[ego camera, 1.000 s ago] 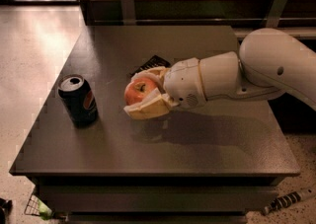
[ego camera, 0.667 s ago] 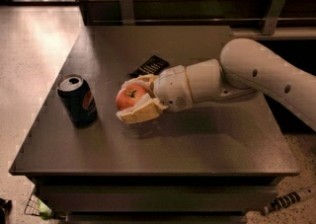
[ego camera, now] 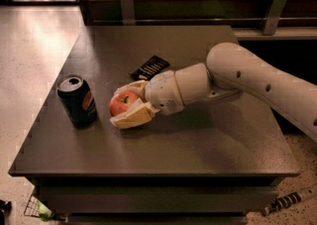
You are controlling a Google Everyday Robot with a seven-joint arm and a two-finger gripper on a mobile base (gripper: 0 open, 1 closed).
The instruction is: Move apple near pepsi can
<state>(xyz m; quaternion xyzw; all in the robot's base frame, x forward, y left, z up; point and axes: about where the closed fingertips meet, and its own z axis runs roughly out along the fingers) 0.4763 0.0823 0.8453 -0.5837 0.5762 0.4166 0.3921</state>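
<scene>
The red-orange apple sits between the two pale fingers of my gripper, low over the dark table or touching it. My gripper is shut on the apple. The white arm reaches in from the right. The pepsi can stands upright a short way left of the apple, near the table's left edge. A small gap separates apple and can.
A flat black packet with white markings lies on the table just behind the gripper. A dark wall rail with metal brackets runs along the table's back edge. The floor lies to the left.
My gripper has carried the apple left and down toward the pepsi can; the gap between apple and can has shrunk. The can and packet have not moved.
</scene>
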